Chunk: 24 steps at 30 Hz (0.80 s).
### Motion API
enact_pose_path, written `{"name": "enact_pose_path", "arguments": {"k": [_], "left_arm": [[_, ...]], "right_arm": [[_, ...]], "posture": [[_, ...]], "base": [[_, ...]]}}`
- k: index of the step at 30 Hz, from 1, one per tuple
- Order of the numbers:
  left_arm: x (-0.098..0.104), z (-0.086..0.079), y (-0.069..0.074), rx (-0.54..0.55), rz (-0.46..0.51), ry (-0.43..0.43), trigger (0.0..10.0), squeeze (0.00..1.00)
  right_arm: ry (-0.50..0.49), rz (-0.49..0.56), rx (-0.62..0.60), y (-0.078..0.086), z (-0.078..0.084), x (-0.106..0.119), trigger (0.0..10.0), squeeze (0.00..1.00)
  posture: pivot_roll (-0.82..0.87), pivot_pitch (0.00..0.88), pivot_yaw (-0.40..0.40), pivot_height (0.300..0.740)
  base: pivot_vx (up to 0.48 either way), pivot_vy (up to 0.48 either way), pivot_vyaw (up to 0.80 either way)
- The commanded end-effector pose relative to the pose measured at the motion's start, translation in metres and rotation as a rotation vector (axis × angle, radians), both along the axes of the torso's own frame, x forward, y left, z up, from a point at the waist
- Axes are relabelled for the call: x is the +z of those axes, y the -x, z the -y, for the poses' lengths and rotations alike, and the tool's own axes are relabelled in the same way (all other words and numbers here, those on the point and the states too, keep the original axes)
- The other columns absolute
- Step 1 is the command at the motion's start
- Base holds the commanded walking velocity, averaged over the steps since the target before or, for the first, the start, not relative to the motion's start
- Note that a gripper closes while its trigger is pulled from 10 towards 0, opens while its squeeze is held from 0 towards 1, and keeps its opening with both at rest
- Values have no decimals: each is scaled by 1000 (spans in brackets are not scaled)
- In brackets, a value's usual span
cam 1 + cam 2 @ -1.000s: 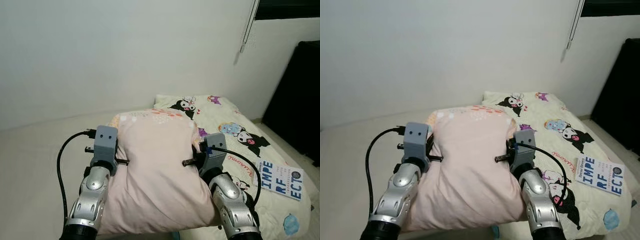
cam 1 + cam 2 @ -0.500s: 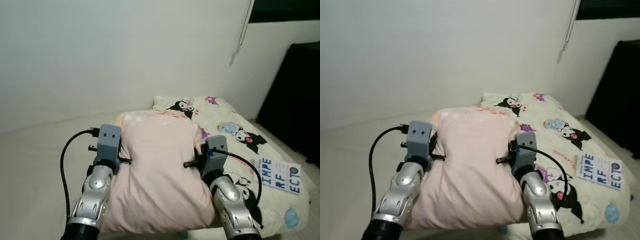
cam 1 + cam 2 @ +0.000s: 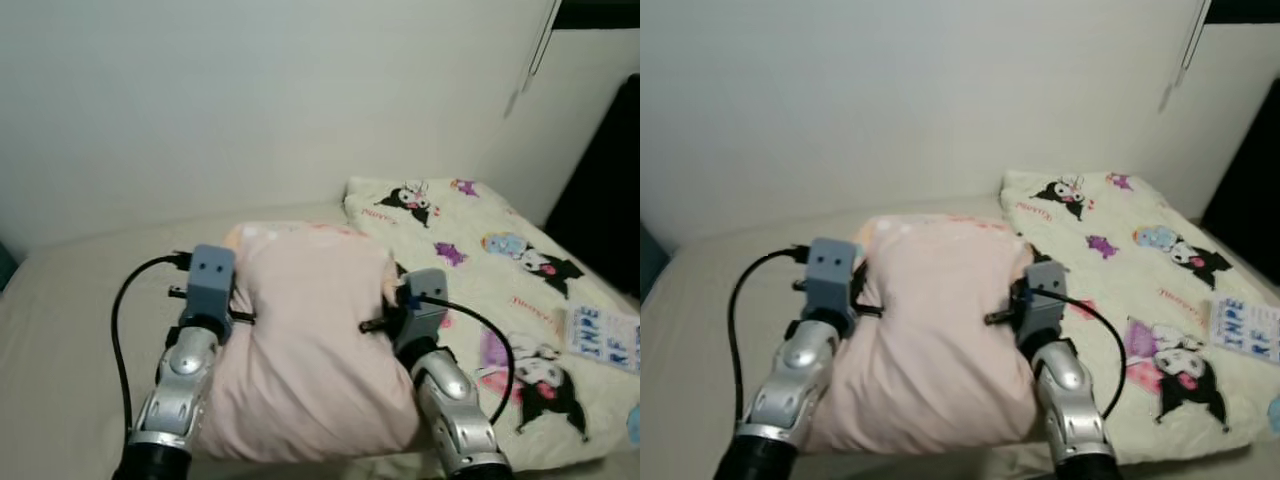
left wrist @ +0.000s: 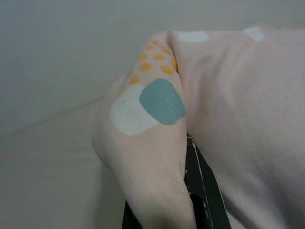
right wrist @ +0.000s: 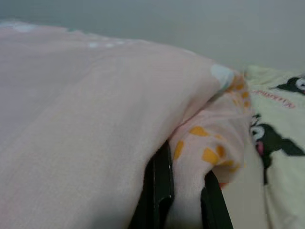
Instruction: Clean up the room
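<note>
Two pincers, left pincer [image 4: 190,200] and right pincer [image 5: 183,200], clamp the pink pillow [image 3: 305,330] between them.

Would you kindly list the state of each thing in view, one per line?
Pillow: held up between both grippers, above the bed.
Left gripper: shut on the pillow's edge.
Right gripper: shut on the pillow's other edge.
Blanket: spread flat on the bed.
Book: closed, lying on the blanket.
</note>
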<state>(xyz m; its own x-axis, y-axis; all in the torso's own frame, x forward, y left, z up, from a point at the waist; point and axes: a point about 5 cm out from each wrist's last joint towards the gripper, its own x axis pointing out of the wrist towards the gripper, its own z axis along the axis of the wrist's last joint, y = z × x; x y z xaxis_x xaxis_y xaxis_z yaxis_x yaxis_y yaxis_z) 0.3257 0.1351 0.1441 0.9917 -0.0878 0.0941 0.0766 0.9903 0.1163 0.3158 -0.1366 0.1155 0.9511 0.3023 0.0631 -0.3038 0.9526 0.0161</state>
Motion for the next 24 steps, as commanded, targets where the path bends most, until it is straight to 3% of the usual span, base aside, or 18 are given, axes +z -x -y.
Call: {"name": "enact_pose_path", "arguments": {"k": [1, 20, 24], "left_arm": [[11, 8, 0, -36, 55, 2, 10000, 0], [11, 7, 0, -35, 56, 7, 10000, 0], [14, 11, 1, -65, 62, -11, 10000, 0]], "right_arm": [[-6, 65, 45, -1, -11, 11, 10000, 0], [-7, 68, 48, -3, -10, 11, 10000, 0], [-11, 71, 45, -3, -11, 11, 10000, 0]], "posture": [[-25, 43, 5, 740], [-21, 43, 2, 740], [-20, 41, 5, 740]], "base": [[0, 480, 0], [0, 458, 0], [0, -360, 0]]}}
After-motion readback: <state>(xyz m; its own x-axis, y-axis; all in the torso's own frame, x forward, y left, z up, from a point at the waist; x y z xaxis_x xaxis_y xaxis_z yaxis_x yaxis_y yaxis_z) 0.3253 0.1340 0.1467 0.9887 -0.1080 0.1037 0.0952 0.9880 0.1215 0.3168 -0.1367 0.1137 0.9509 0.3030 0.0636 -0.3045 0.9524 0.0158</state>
